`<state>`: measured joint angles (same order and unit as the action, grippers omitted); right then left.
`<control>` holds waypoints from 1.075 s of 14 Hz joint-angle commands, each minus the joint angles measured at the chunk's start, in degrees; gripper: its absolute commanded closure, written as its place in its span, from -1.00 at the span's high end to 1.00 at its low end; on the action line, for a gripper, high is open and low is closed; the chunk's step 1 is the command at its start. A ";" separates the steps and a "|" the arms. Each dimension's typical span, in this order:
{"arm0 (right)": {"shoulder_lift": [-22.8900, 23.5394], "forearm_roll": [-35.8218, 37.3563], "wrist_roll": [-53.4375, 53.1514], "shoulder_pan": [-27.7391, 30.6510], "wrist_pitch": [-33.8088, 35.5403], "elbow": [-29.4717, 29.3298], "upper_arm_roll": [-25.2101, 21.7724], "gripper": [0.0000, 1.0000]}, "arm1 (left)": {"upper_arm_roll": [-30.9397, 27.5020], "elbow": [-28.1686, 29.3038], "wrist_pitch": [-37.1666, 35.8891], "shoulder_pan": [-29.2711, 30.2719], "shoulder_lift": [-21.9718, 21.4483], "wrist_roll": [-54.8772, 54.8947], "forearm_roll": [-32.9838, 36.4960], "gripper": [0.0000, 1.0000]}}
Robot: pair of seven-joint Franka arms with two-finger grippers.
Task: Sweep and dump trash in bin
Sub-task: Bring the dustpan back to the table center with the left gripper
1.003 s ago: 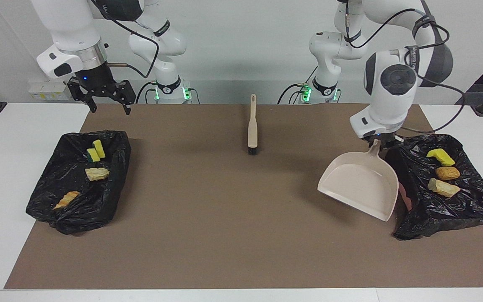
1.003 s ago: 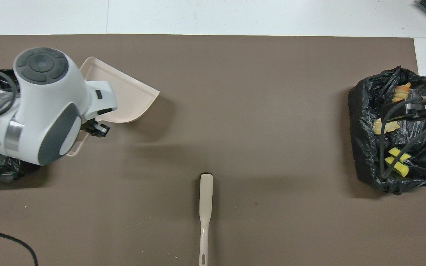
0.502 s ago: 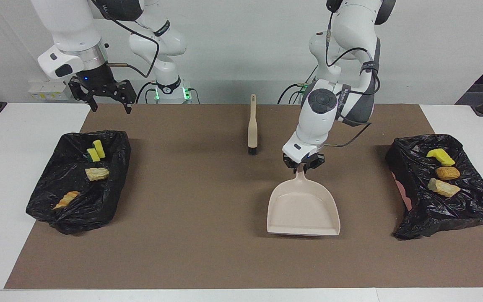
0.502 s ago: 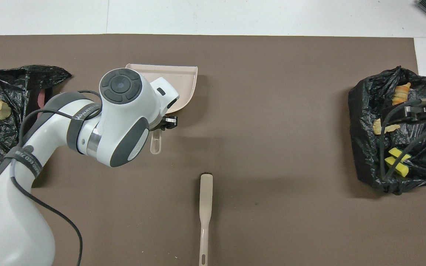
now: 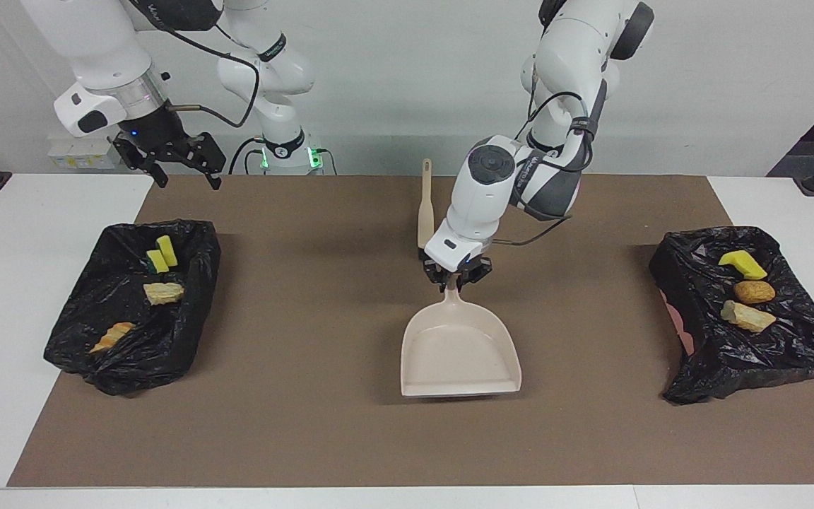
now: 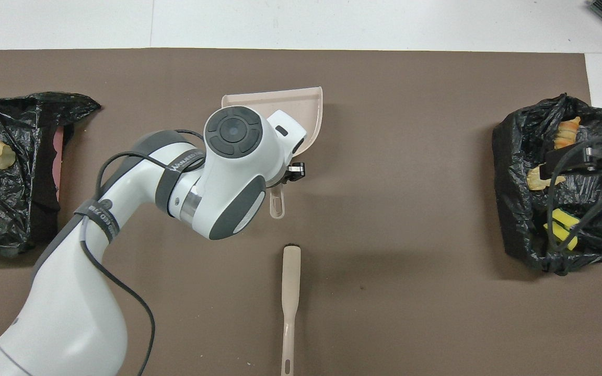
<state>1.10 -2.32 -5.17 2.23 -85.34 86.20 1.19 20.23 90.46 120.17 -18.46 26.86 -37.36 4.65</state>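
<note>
My left gripper (image 5: pixel 455 278) is shut on the handle of the beige dustpan (image 5: pixel 460 353), which is empty and low over the middle of the brown mat. From overhead, the left arm covers part of the dustpan (image 6: pixel 301 104). The trash lies in two black-bagged bins. A yellow sponge (image 5: pixel 162 254), a tan lump (image 5: pixel 163 292) and an orange piece (image 5: pixel 114 336) sit in the bin (image 5: pixel 82 346) at the right arm's end. The bin (image 5: pixel 689 367) at the left arm's end holds a yellow chunk (image 5: pixel 742 265), a brown lump (image 5: pixel 754 291) and a cream piece (image 5: pixel 747 316). My right gripper (image 5: pixel 181 173) hangs open, waiting above the mat's edge.
The beige brush (image 5: pixel 425 208) lies on the mat (image 5: pixel 308 438) nearer to the robots than the dustpan, bristles pointing away from them. In the overhead view the brush (image 6: pixel 290 292) is just below the dustpan handle. White table borders the mat.
My left arm has carried the dustpan from beside the bin at its own end to the middle of the mat. The right gripper shifted only slightly.
</note>
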 commanded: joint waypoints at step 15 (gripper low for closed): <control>-1.45 1.09 -0.11 0.32 0.17 1.43 0.92 1.00 | -6.50 4.44 -6.08 -1.93 -8.10 3.75 0.71 1.00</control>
<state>1.09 -1.18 -5.17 1.98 -85.34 86.20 1.73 16.48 88.00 116.67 -20.53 27.54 -36.44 5.03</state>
